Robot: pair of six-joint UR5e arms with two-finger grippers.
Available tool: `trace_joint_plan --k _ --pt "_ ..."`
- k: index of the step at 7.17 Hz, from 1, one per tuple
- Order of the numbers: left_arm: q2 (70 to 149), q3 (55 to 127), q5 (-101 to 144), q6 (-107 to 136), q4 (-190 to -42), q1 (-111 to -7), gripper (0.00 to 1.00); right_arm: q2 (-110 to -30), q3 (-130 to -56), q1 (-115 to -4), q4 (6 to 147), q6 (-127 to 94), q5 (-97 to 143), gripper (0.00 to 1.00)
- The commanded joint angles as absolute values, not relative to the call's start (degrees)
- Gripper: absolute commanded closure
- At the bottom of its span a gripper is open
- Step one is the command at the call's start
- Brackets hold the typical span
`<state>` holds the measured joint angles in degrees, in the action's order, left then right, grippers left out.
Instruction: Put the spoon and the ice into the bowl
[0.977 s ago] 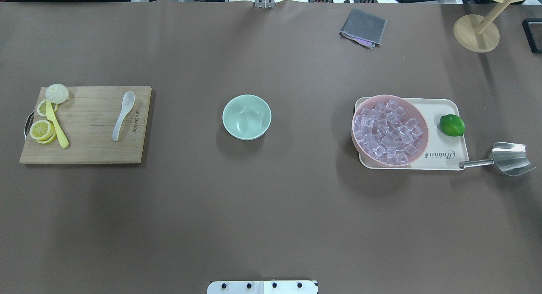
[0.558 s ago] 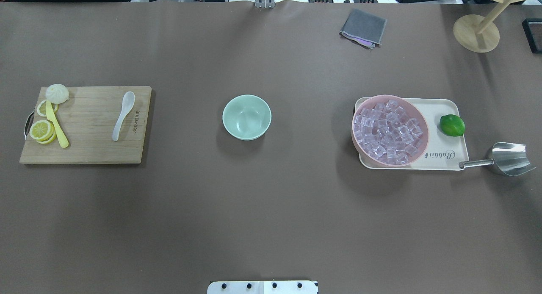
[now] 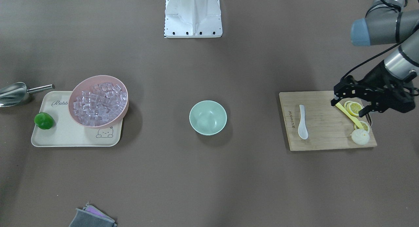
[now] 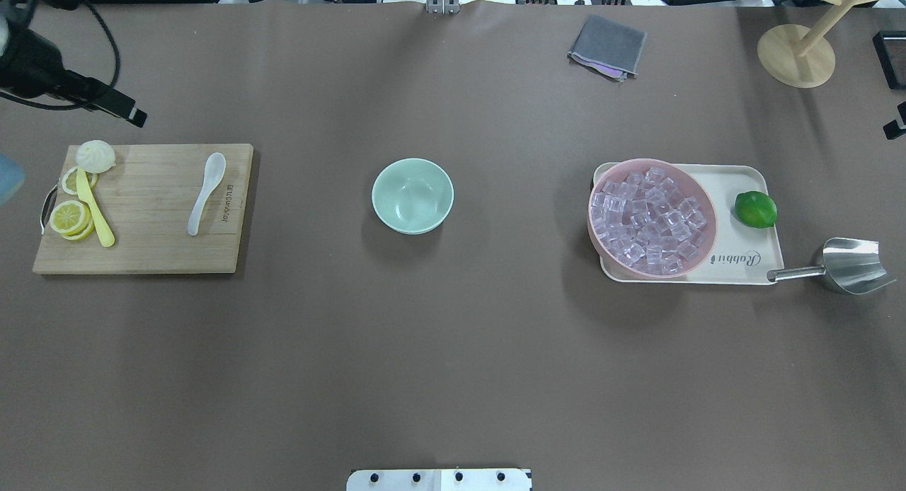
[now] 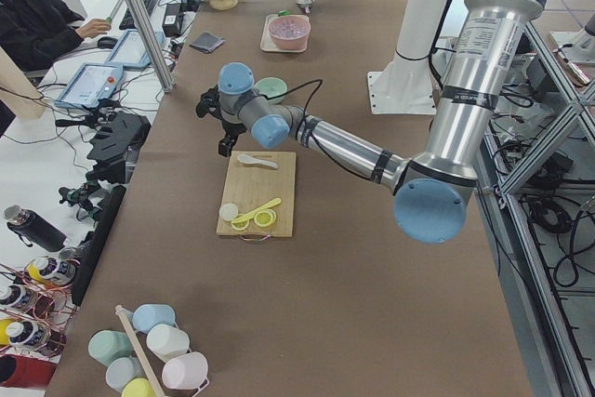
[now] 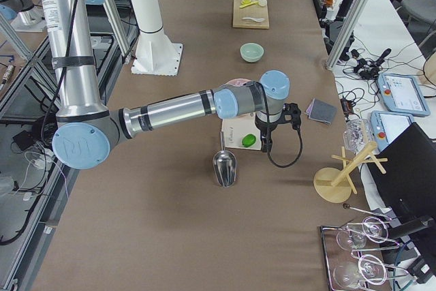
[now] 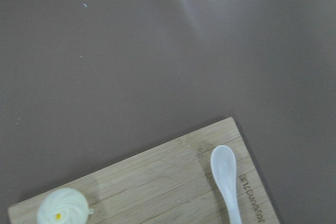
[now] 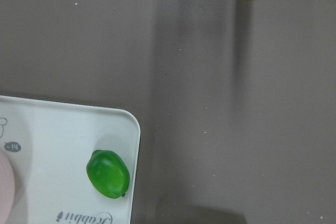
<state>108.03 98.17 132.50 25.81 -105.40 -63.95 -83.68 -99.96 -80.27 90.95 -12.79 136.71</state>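
Observation:
The white spoon (image 4: 202,194) lies on a wooden cutting board (image 4: 141,254) at the left; it also shows in the left wrist view (image 7: 227,174). The empty mint-green bowl (image 4: 413,195) stands mid-table. The ice (image 4: 648,218) fills a pink bowl (image 4: 697,264) on a cream tray at the right. My left gripper (image 3: 347,109) is open and empty, above the board's outer end, apart from the spoon (image 3: 302,122). My right gripper (image 6: 271,131) hovers beyond the tray near the lime; it is open.
Lemon slices (image 4: 69,218), a yellow knife (image 4: 95,211) and a white bun (image 4: 95,156) share the board. A lime (image 4: 755,209) sits on the tray (image 4: 743,180). A steel scoop (image 4: 846,264), a grey cloth (image 4: 607,47) and a wooden stand (image 4: 796,56) lie around.
The left arm has come into the overhead view at the top left, above the board's far corner. A dark part of the right arm now shows at the right edge. Objects have not moved.

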Motion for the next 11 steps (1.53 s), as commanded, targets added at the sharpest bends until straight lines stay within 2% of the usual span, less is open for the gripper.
trace_joint_plan --k 1,2,6,7,8,9,11 --pt "112.06 98.35 124.86 34.3 -98.61 -55.94 0.02 -83.32 -100.19 -78.59 88.95 -17.19 136.5 0.0" --pt "112.15 97.57 119.15 35.32 -98.87 -51.29 0.02 -81.84 -100.11 -77.44 88.6 -19.58 136.67 0.0" --pt "108.82 92.74 118.3 35.59 -107.27 -50.19 0.03 -78.23 -101.59 -72.7 88.59 -29.42 136.58 0.0" --pt "108.29 91.07 118.3 37.6 -110.62 -50.19 0.12 -77.0 -102.12 -71.29 88.59 -31.88 136.41 0.0" --pt "108.28 90.36 118.3 38.84 -112.31 -50.1 0.27 -76.3 -102.13 -70.06 88.59 -33.04 136.23 0.0" --pt "108.02 90.09 118.3 38.67 -112.5 -50.1 0.38 -75.85 -102.22 -69.18 88.51 -33.05 135.88 0.0" --pt "107.93 90.0 118.3 38.67 -112.5 -50.1 0.46 -75.24 -102.13 -68.73 88.59 -33.05 135.79 0.0"
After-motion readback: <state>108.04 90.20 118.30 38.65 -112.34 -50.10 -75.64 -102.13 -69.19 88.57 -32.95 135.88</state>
